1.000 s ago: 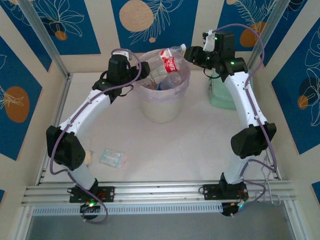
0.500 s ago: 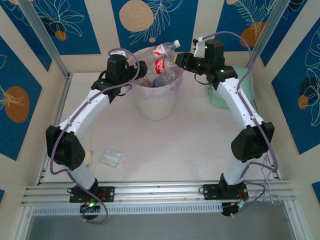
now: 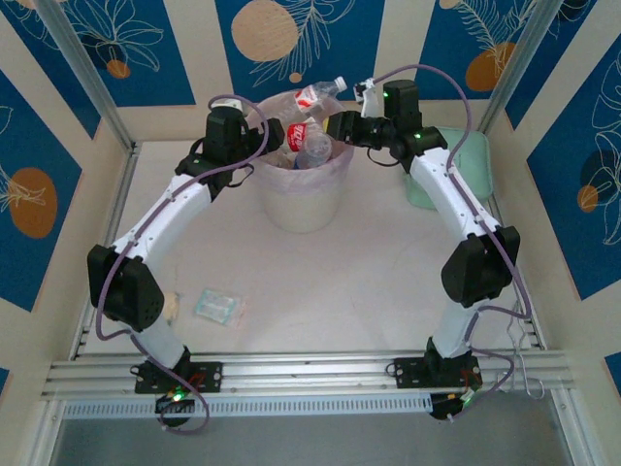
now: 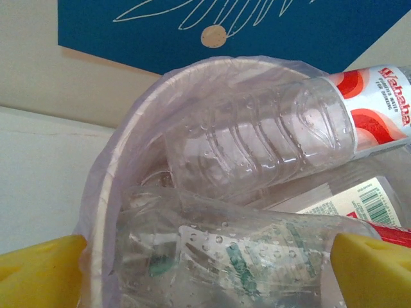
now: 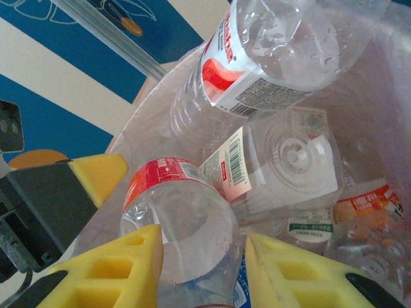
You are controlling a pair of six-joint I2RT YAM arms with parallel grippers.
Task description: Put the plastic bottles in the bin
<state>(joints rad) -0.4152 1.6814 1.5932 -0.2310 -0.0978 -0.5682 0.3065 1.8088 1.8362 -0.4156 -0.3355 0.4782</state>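
Note:
The bin, a cream bucket lined with a pale pink bag, stands at the back centre and holds several plastic bottles. My right gripper reaches over its right rim, shut on a clear bottle with a red label that points down among the others. My left gripper hangs over the left rim, open wide. A crushed green-labelled bottle lies crosswise between its yellow fingers, inside the bin. A red-labelled bottle rests above it. Another bottle sticks up past the far rim.
A mint-green square case sits right of the bin, under my right arm. A flat clear packet lies on the table near the left arm's elbow. Blue patterned wall panels and aluminium posts close in the back and sides.
My right gripper has swung left with its bottle, from beside the bin's right rim to over its opening. The left arm has hardly moved.

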